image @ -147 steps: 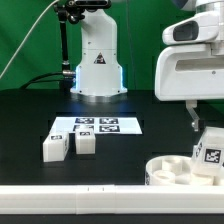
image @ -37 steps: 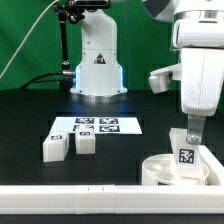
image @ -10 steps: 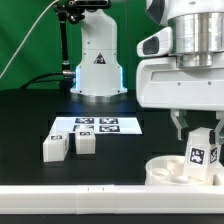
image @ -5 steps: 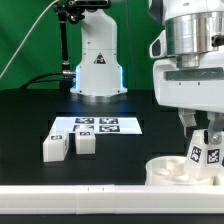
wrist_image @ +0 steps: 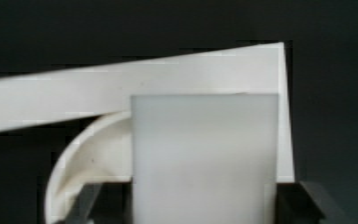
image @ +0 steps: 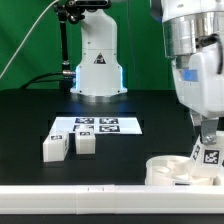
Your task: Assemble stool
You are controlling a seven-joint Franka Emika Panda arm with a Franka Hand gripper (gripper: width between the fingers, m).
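Hand (image: 207,134) stays pinched on the short blocky white plastic leg (image: 208,155), upright at the rim of the round rimmed white disc seat (image: 165,170); it has twisted and sunk slightly. Probably the leg is threading into its socket.
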